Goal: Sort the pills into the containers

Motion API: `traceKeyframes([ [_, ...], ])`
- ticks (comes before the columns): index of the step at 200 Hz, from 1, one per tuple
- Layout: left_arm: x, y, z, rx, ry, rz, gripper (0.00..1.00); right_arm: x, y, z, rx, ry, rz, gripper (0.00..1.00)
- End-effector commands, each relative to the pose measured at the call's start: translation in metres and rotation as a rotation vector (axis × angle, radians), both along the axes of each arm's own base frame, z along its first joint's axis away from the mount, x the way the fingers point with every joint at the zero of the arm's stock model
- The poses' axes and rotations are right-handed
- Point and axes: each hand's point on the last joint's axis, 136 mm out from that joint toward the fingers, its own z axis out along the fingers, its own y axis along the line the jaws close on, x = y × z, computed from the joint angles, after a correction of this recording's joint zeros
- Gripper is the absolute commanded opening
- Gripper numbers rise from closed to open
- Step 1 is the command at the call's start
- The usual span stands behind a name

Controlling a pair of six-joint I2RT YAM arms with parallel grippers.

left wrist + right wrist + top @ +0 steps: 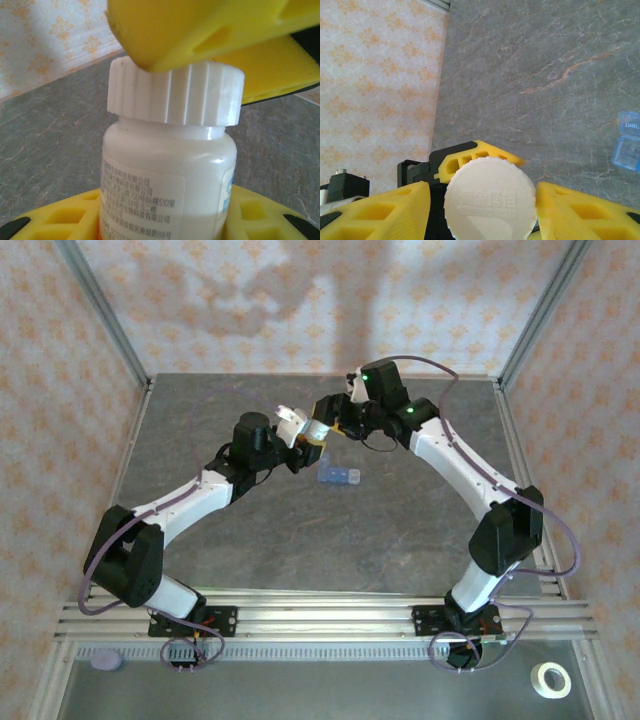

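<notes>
Over mid-worktop [300, 550], toward the back wall: left arm [190, 502] and right arm [470, 465] meet tip to tip.

Left jaws are pinching a whitish bottle [160, 170] by its lower body. Yellow fingers [65, 215] flank it on both sides, and its printed label faces the left wrist camera. A white ribbed cap [490, 200] sits on the bottle.

Right jaws straddle that cap. One yellow finger [580, 212] meets its rim; the other has a thin dark gap beside it. Cannot tell whether the cap is truly clamped or the jaws merely stand around it.

Blue translucent containers [338, 477], joined in one short strip, lie flat on the worktop just on the near side of the bottle, touching neither arm. From the right wrist camera they sit at the right edge, on bare grey marbled surface. Patterned wallpaper [375, 85] lines the walls.
</notes>
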Motion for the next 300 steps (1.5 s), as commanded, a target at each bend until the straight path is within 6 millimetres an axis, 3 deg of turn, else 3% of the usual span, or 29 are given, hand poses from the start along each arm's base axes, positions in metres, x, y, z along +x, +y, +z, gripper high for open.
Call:
traceKeyframes([
  [1,0.007,0.001,0.020,-0.019,-0.061,0.017,0.00,-0.008,0.004,0.002,-0.008,-0.014,0.050,0.54],
  [51,0.006,-0.001,0.024,-0.033,-0.060,0.004,0.00,-0.014,0.006,0.000,-0.074,-0.102,0.184,0.48],
  [84,0.001,-0.003,0.029,-0.059,-0.053,-0.018,0.00,-0.019,0.004,0.003,-0.109,-0.269,0.352,0.48],
  [114,-0.004,-0.007,0.032,-0.088,-0.039,-0.043,0.00,-0.016,-0.001,0.007,-0.039,-0.282,0.397,0.50],
  [159,-0.002,-0.004,0.028,-0.068,-0.044,-0.028,0.00,-0.012,-0.023,0.044,0.072,-0.277,0.246,0.73],
  [176,0.000,-0.003,0.026,-0.052,-0.050,-0.025,0.00,-0.004,-0.035,0.040,0.036,-0.196,0.127,0.77],
  [219,0.002,-0.002,0.024,-0.033,-0.055,-0.020,0.00,0.012,-0.040,0.020,0.034,-0.019,-0.068,0.78],
  [250,0.001,-0.002,0.023,-0.032,-0.051,-0.021,0.00,0.011,-0.024,0.018,0.028,-0.020,-0.057,0.78],
  [300,0.001,-0.001,0.023,-0.032,-0.052,-0.020,0.00,0.007,-0.006,0.018,0.028,-0.019,-0.015,0.69],
])
